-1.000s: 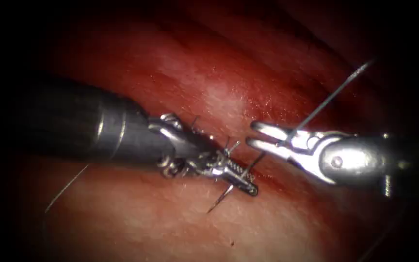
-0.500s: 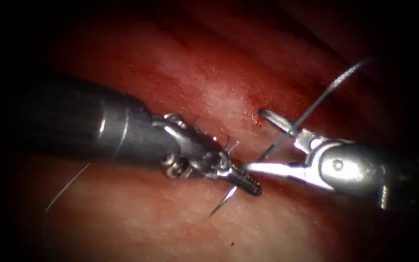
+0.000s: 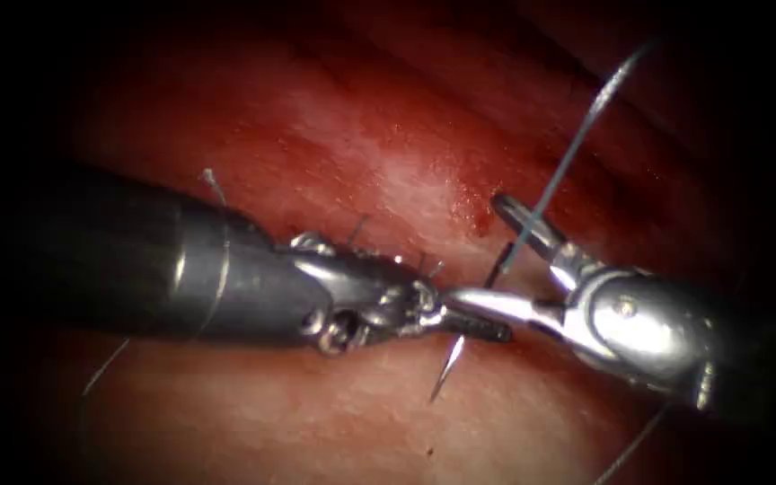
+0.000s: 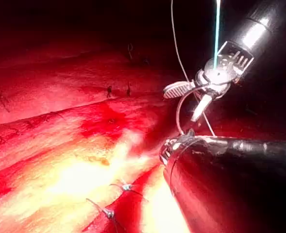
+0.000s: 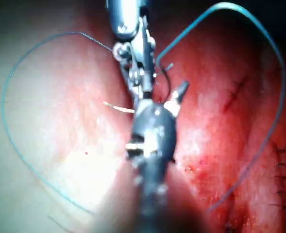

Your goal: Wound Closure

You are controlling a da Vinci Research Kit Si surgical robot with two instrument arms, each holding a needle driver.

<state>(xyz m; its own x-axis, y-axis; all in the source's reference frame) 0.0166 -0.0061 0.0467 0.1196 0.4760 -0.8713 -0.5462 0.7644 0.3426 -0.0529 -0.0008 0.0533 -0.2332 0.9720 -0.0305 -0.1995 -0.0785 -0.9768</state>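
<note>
We see the left end effector (image 3: 460,325) closed on the needle (image 3: 447,367) near its pointed end, tip clear of the tissue (image 3: 316,422). The right end effector (image 3: 482,260) is open, empty, thread (image 3: 577,144) crossing between its jaws beside the cut.

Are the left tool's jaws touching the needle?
Touching: in the endoscope view the left tool grips the needle near its pointed end, whose tip sticks out below.
</note>
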